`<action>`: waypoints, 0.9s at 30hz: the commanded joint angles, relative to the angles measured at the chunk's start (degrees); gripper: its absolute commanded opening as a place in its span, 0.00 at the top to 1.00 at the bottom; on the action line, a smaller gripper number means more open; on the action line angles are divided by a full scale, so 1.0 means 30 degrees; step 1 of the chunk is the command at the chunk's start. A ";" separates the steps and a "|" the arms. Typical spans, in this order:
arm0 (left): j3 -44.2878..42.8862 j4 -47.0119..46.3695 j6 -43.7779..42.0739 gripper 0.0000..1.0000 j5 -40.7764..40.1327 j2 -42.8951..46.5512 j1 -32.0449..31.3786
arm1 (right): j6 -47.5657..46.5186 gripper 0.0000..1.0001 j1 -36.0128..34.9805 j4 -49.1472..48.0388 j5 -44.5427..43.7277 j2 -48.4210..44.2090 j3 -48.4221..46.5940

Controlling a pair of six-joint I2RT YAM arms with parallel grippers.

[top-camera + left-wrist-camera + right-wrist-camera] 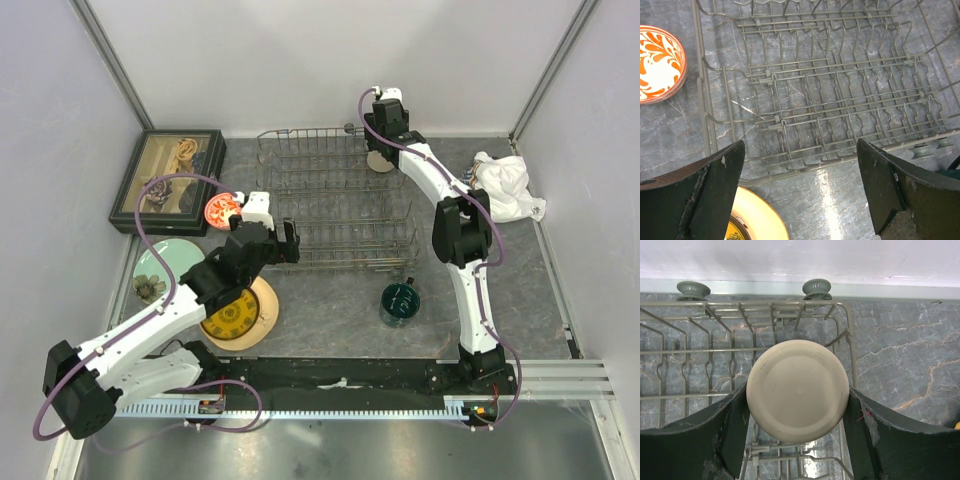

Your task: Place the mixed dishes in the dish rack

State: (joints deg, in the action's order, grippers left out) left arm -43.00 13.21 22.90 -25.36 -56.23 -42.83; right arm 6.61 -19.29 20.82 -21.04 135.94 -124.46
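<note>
top view, right gripper (pixel 381 152): at the upper right corner of the dish rack (pixel 330 215), clasping the beige cup (pixel 380 161)
top view, left gripper (pixel 288 243): at the rack's lower left edge, fingers spread, holding nothing
top view, loose dishes: the yellow plate (pixel 240 312) lies under the left arm, and the dark green mug (pixel 400 302) is below the rack, nearer the right arm
left wrist view, fingers: wide apart over bare prongs
left wrist view, bowl: the small red-orange bowl (pixel 657 62) is upper left, outside the rack
right wrist view, cup: centre frame, round base towards the camera, a finger touching each side
right wrist view, cup axis: apparently runs away from the camera, mouth towards the rack's corner wires, so the placement looks like a straight lowering
</note>
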 commanded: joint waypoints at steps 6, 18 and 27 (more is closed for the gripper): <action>-0.0255 -0.0069 0.0689 0.01 -0.0100 -0.0359 0.0038 | -0.0212 1.00 0.0072 -0.1051 0.0303 0.0624 -0.1607; -0.0168 0.0078 0.0864 0.01 -0.0129 -0.0271 0.0067 | -0.0066 1.00 0.0072 -0.1256 0.0684 -0.0604 -0.0380; 0.0155 0.0107 0.1128 0.02 0.0251 -0.0213 0.0038 | 0.0666 1.00 0.0101 -0.1783 0.1065 -0.3650 0.2463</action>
State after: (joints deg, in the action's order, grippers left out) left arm -42.94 14.04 24.29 -25.12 -57.36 -42.83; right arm 7.05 -19.27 17.98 -18.57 132.31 -118.91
